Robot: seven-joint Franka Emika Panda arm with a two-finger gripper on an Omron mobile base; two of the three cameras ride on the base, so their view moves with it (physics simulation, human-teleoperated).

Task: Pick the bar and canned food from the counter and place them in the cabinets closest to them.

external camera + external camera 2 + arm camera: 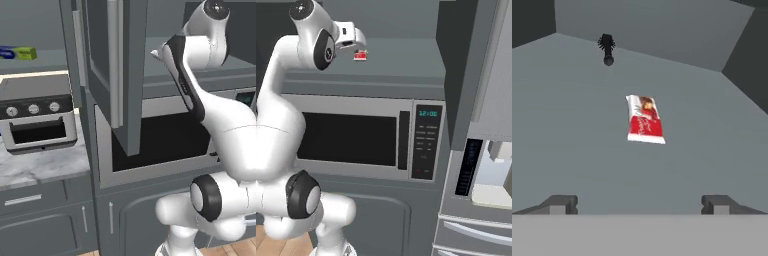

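Observation:
The bar [644, 120], a small red-and-white wrapped packet, lies flat on the grey shelf [572, 125] of the upper cabinet [401, 65]. It lies free, a short way ahead of my fingertips [562, 204]. My gripper [639, 202] is open, with nothing between its fingers. From the right base view the bar [360, 56] shows just below and beside my gripper [356, 44], above the microwave. The open cabinet door [117, 65] hides only part of the shelf in the left base view. The marble counter [40, 165] lies at the lower left. The canned food is out of view.
A small black brush-like object [607, 47] stands at the shelf's back. The microwave [351, 137] sits under the cabinet, with a fridge [481, 150] to its right. A toaster oven [37, 115] stands on the counter, and a blue-and-green box [20, 52] lies on a shelf above it.

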